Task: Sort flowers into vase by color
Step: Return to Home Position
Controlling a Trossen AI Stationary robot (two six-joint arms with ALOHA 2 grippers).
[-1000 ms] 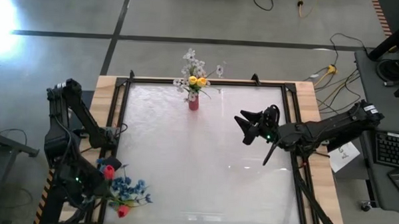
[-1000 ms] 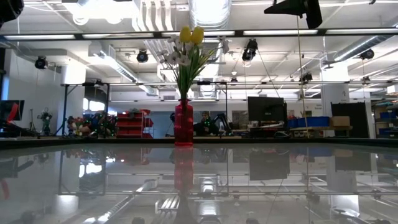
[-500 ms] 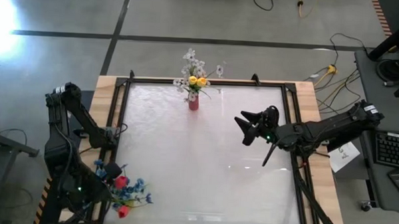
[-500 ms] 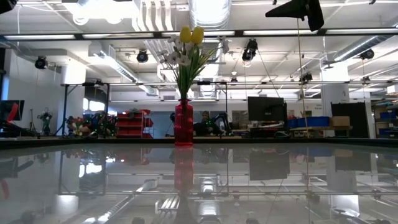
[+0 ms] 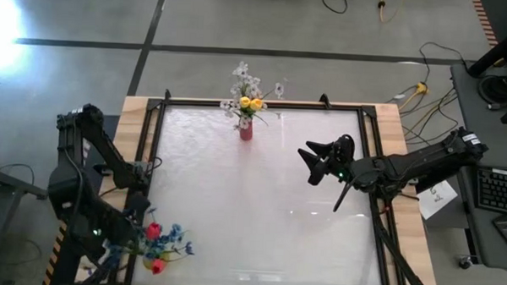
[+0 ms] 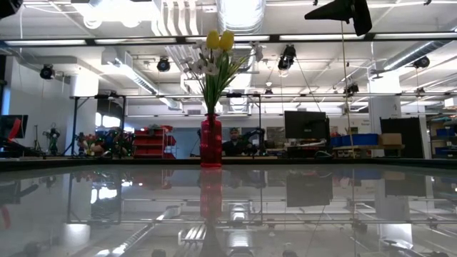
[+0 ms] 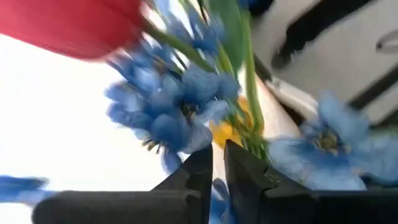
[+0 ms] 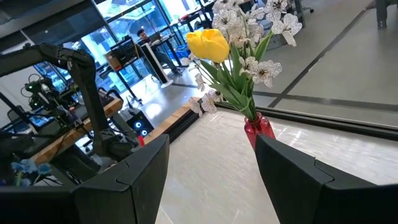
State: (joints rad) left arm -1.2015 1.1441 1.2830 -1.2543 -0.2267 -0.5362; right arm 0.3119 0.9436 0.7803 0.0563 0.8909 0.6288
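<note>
judging from the wrist view, the left pincer (image 7: 217, 152) is all but closed, with a slit between its tips and nothing in it. the blue flowers (image 7: 180, 106) and a red bud (image 7: 74, 25) crowd just ahead of those tips; i cannot tell whether they touch. backing off askew could hook a stem (image 7: 249, 93), dragging it out or toppling the bunch. the right pincer (image 8: 211, 177) hangs wide open and empty, the red vase (image 8: 258, 127) with yellow and white flowers (image 8: 208, 43) well ahead of it.

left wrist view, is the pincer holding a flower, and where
Nothing held: the left pincer is shut empty, the blue artificial flower cluster just beyond its tips.
</note>
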